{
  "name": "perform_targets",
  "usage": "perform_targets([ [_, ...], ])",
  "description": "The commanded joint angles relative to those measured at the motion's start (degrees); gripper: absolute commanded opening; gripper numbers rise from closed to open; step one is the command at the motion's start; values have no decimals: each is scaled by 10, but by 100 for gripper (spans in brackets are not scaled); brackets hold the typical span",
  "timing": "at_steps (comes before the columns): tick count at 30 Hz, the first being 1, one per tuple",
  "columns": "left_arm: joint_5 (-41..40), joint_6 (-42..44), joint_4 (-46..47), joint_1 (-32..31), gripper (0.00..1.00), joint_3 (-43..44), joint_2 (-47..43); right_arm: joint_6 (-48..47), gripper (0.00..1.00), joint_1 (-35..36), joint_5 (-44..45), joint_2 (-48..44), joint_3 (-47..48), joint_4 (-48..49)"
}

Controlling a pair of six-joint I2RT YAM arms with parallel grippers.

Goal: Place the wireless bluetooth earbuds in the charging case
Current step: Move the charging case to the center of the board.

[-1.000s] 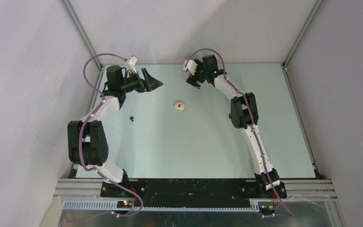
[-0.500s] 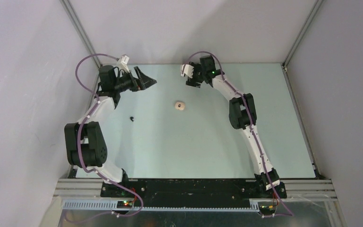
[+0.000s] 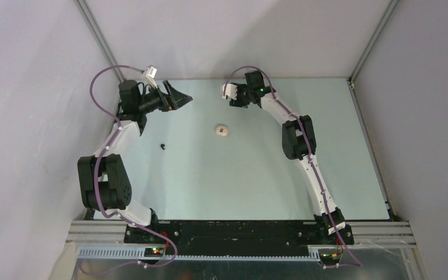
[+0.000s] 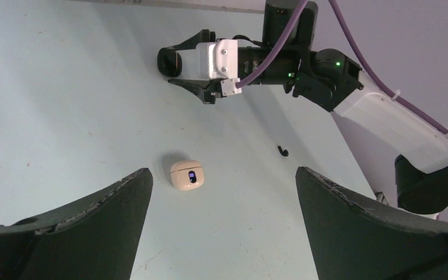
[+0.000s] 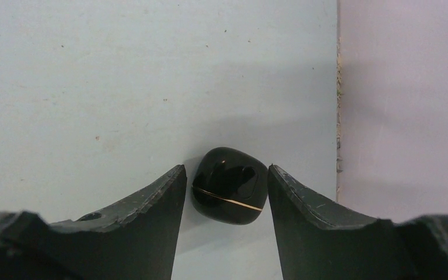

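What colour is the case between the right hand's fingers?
Black case, thin gold seam; right wrist view.

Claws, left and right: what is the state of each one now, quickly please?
Left claw: open, holding nothing.
Right claw: astride the black case; whether it grips cannot be told.

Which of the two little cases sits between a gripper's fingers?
The black case, between the fingers of the right gripper; the beige case lies untouched mid-table.
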Motion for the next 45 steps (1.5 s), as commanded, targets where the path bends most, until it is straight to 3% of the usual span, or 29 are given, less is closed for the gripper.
perform_targets([
  [1,18,-15,30,8,99,-5,-30,-10,58,5,7,-7,-7,-107],
  [13,23,-30,51,11,99,-14,-35,10,56,-13,-28,-41,-7,-208],
  [18,26,-33,56,10,100,-15,-37,50,57,-20,-56,-66,-10,-203],
  [23,24,-33,57,15,99,-15,-39,205,54,-27,-63,-89,9,-98],
  [26,25,-34,58,16,99,-14,-36,294,60,-24,-22,-91,13,3],
  [32,27,-35,57,17,99,-12,-29,357,72,1,65,-66,9,163],
  [41,36,-38,55,31,100,-10,-18,199,87,49,184,6,-6,358],
  [45,43,-54,72,43,99,-16,-11,140,89,52,196,41,20,364],
])
